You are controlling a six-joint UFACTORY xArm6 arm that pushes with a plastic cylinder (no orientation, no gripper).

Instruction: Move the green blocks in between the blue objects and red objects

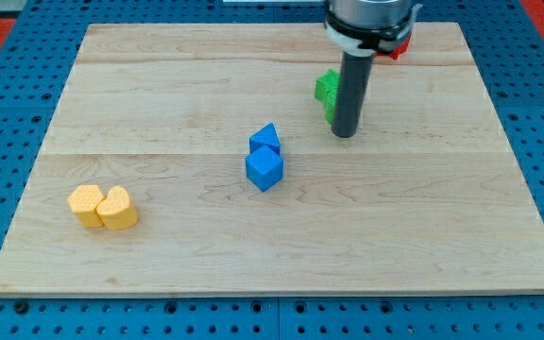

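Green blocks (328,93) sit just left of my tip (345,135), partly hidden behind the rod, so their shapes and count are unclear. I have no jaws, only the bare rod; whether it touches them I cannot tell. They lie near the board's (159,76) top right, below-left of the red block (399,44), itself mostly hidden. Two blue blocks (264,158) sit touching near the middle. I judge the greens already roughly between red and blue; next comes a small nudge toward the blues.
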